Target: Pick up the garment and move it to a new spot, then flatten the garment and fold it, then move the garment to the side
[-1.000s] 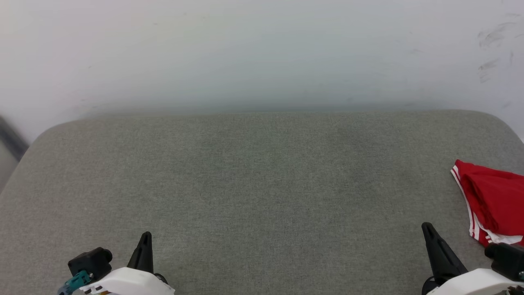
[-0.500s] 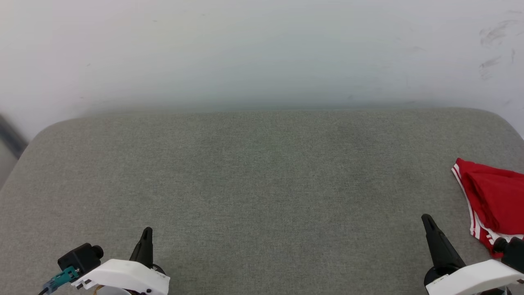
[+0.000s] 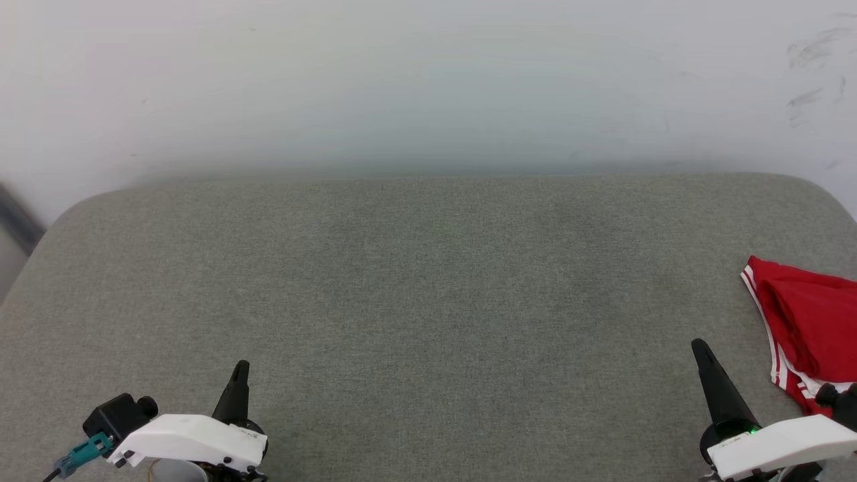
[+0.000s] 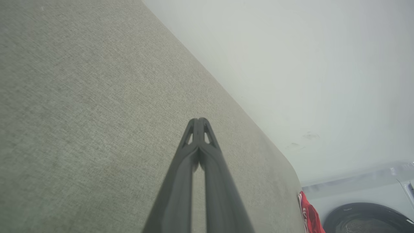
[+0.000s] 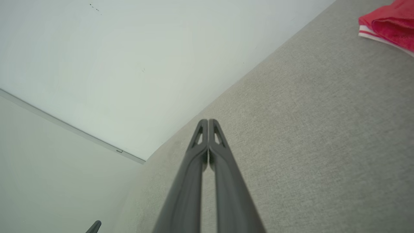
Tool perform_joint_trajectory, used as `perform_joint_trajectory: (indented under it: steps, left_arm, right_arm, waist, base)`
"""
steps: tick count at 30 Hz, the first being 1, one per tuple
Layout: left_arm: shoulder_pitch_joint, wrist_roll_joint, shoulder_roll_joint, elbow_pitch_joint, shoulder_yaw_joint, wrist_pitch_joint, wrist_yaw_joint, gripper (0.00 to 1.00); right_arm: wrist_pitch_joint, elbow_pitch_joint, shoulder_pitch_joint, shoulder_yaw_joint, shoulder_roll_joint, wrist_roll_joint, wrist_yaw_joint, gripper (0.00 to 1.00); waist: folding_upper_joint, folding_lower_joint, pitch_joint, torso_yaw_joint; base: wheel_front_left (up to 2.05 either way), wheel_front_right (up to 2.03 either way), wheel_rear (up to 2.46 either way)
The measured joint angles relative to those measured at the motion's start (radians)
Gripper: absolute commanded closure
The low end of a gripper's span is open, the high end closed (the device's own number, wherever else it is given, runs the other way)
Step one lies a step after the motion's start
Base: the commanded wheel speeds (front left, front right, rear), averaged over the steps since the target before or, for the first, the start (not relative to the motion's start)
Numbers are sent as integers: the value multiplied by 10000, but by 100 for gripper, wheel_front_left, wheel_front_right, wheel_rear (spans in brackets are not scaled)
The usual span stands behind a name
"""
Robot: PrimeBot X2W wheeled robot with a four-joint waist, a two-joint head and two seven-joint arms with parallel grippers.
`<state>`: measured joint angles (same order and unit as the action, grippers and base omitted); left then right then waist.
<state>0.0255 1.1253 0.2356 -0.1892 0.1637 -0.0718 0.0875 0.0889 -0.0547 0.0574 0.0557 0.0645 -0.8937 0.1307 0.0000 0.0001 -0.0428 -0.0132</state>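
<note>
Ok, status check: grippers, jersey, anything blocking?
Left gripper shut, empty, low left. Right gripper shut, empty, fingers apart from the red jersey. Jersey folded at right edge of grey padded surface. Nothing between them.

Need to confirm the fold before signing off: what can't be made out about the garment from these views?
- Head view: the garment is cut off by the right edge, its near corner behind the right arm's wrist.
- Right wrist view: it is cut off at the top-right corner.
- Left wrist view: a red sliver, too small to judge.
- So the fold's full outline cannot be told.
</note>
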Motion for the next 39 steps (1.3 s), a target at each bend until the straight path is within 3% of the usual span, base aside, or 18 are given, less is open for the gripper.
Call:
perform_joint_trajectory:
  steps: [39]
  left_arm:
    - [423,2801,-1024,-311,-1544,1028,-1233,100]
  right_arm:
    - [10,-1089,-885,198,10,-4188,0,100]
  waist:
    - [0,0,224,64]
  base:
    - [0,0,0]
